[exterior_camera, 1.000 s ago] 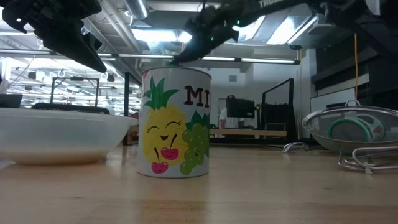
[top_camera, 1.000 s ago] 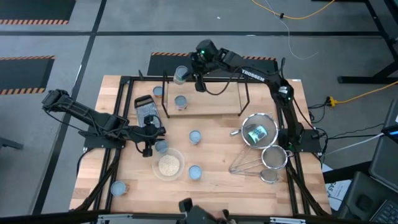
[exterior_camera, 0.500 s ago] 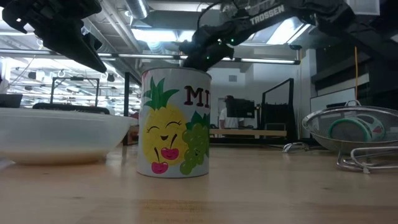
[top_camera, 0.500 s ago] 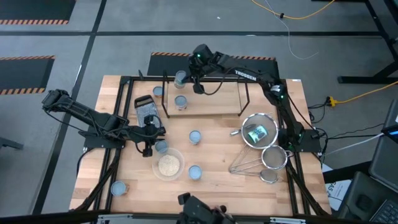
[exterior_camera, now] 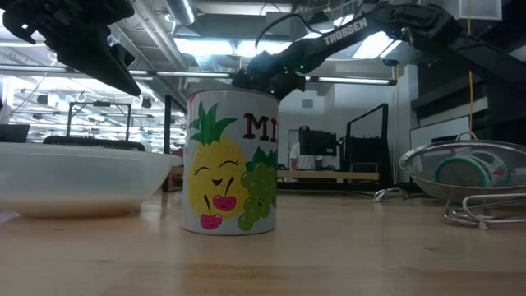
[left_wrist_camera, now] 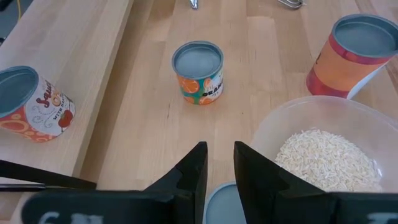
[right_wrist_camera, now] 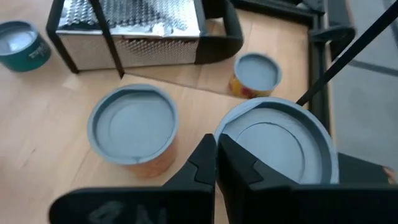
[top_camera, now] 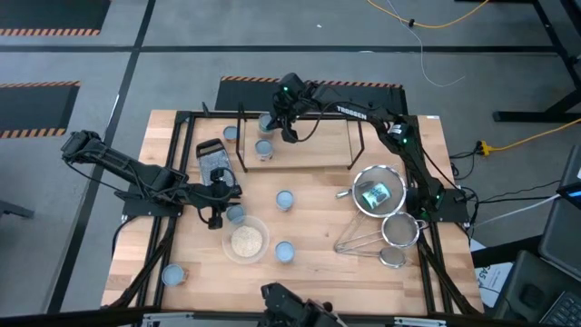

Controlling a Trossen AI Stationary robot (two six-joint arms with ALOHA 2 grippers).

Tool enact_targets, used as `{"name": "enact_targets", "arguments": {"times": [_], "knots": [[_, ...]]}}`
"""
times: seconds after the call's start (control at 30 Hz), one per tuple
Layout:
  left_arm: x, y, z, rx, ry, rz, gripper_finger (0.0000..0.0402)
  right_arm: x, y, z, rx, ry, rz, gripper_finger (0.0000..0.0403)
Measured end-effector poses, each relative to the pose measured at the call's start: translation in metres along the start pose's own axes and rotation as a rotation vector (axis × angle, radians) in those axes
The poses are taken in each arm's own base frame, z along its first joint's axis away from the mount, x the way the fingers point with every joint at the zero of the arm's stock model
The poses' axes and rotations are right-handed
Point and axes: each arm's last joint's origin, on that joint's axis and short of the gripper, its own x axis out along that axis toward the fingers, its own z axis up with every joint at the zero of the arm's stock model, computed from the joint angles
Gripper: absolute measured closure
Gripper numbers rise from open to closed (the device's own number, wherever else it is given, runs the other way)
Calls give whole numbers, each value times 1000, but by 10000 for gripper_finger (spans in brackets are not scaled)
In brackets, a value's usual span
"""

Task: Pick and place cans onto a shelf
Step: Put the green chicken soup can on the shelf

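The shelf is a light-wood board on black wire legs at the table's far side. One can stands on its left part. My right gripper reaches over the shelf's far left corner, shut on another can. That can's grey top fills the right wrist view beside the standing can. My left gripper waits over the table's left half. Its fingers are narrowly apart with nothing between the tips, and a can top shows below them. Other cans stand on the table. My right gripper holds the can at its top rim, on the side nearest the wrist. The fingers slant down from the table's right and far side. The can stays upright, top up; whether its base touches the shelf cannot be seen.
A clear bowl of grains sits beside my left gripper. A metal grater lies left of the shelf, with a can behind it. Wire strainers fill the right side. In the low view a pineapple-printed can stands in front.
My right gripper has come down toward the shelf and a little toward the table's near edge, staying shut on the can, which has gone with it upright. My left arm has kept still.
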Motion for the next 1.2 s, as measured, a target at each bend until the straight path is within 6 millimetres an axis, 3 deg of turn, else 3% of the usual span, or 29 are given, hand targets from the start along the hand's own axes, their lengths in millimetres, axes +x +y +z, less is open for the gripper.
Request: {"name": "enact_targets", "arguments": {"times": [0.9,1.2], "knots": [[0,0,0,0,0,0,329,9,-1,-7,9,-6,37,393],[0,0,0,0,0,0,329,9,-1,-7,11,-5,33,373]]}}
